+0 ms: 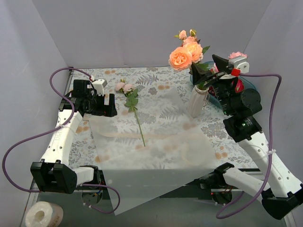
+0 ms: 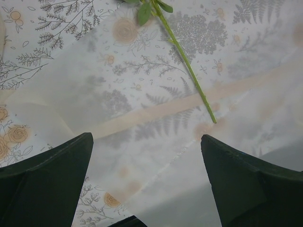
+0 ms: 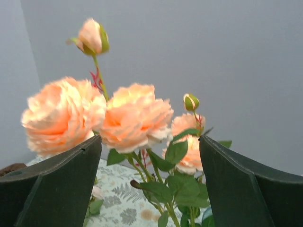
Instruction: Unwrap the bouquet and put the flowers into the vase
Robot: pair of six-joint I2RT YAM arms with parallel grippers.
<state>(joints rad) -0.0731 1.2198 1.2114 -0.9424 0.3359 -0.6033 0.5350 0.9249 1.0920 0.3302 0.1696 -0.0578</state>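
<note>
The bouquet is undone, and its translucent white paper (image 1: 156, 161) lies spread flat on the table over a cream ribbon (image 2: 180, 105). The white ribbed vase (image 1: 197, 101) stands at the back right with peach flowers (image 1: 186, 55) in it. My right gripper (image 1: 206, 71) is open just above the vase. Its fingers stand short of the green stems (image 3: 158, 177) below the peach blooms (image 3: 135, 116), without touching them. One pink rose (image 1: 125, 87) lies on the table with its stem (image 2: 184, 61) on the paper. My left gripper (image 1: 112, 105) hovers open and empty over the paper's left edge (image 2: 147, 137).
A blue bowl (image 1: 249, 83) with red toy fruit (image 1: 239, 85) sits behind the right arm, close to the vase. A white tape roll (image 1: 43, 215) lies at the near left corner. Grey walls close in the back and both sides. The cloth is fern-patterned.
</note>
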